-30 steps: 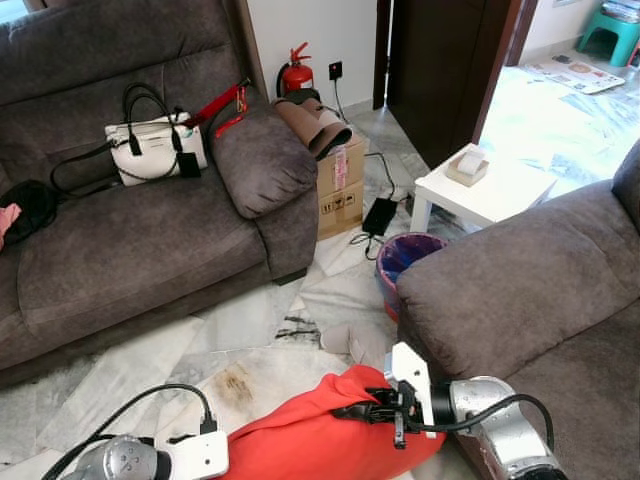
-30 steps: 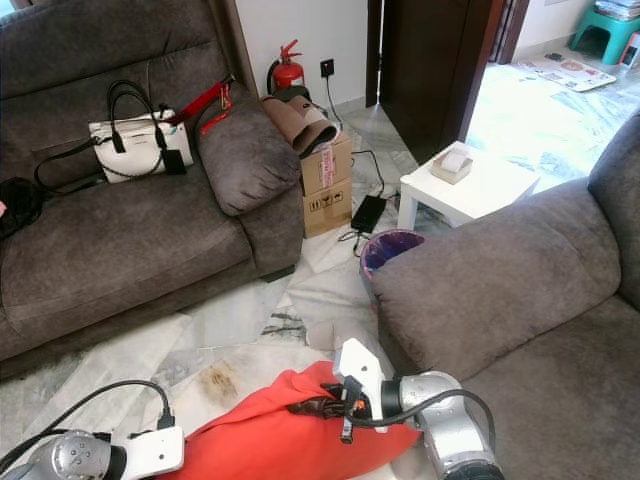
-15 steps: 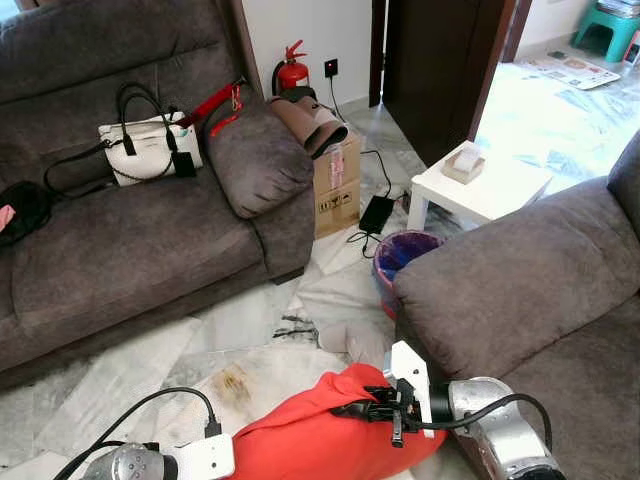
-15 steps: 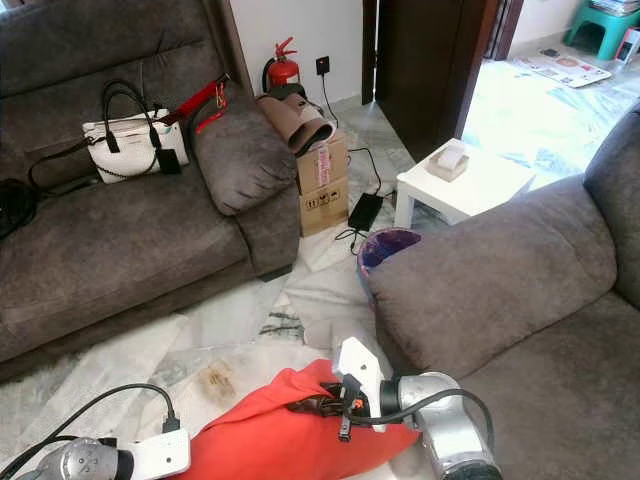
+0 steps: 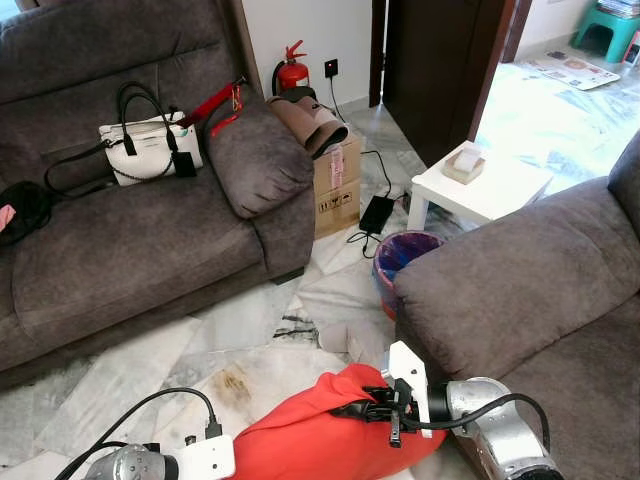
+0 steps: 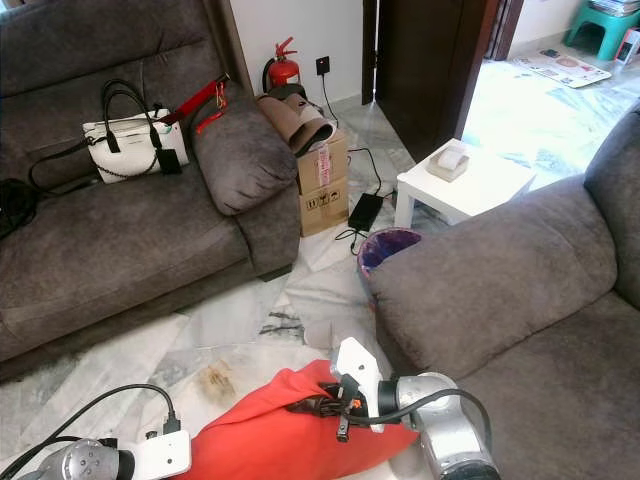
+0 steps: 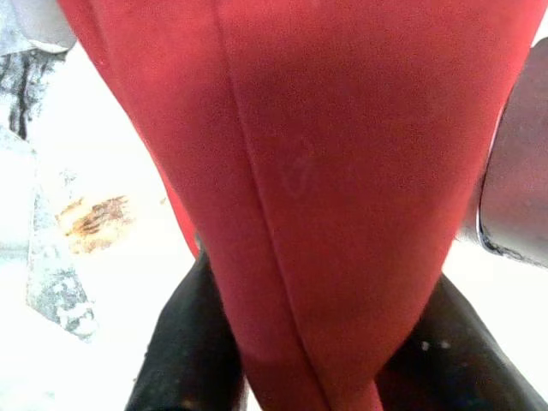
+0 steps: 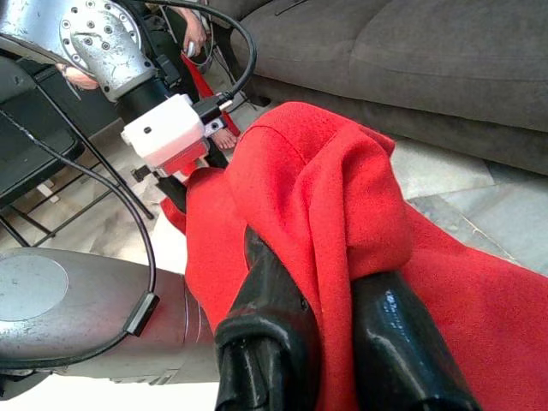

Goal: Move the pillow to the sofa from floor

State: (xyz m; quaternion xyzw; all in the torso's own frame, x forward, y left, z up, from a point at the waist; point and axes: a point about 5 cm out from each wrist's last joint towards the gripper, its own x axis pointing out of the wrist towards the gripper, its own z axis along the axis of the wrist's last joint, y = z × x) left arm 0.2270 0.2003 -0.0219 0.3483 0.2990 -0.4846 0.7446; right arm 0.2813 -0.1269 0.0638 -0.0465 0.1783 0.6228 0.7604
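L end effector (image 7: 308, 360) fingers (image 7: 193, 342) pinch red pillow (image 7: 325, 171) above stained floor (image 7: 94, 223).

A red pillow (image 5: 320, 435) hung low at the near edge of the scene, over pale marble floor (image 5: 250, 330), its soft fabric bunched and creased where both grippers pinched it. It stretched from near left toward the near right, just beside the front of the grey sofa (image 5: 520, 290) on the right. A second grey sofa (image 5: 130, 250) stood well apart at the far left.
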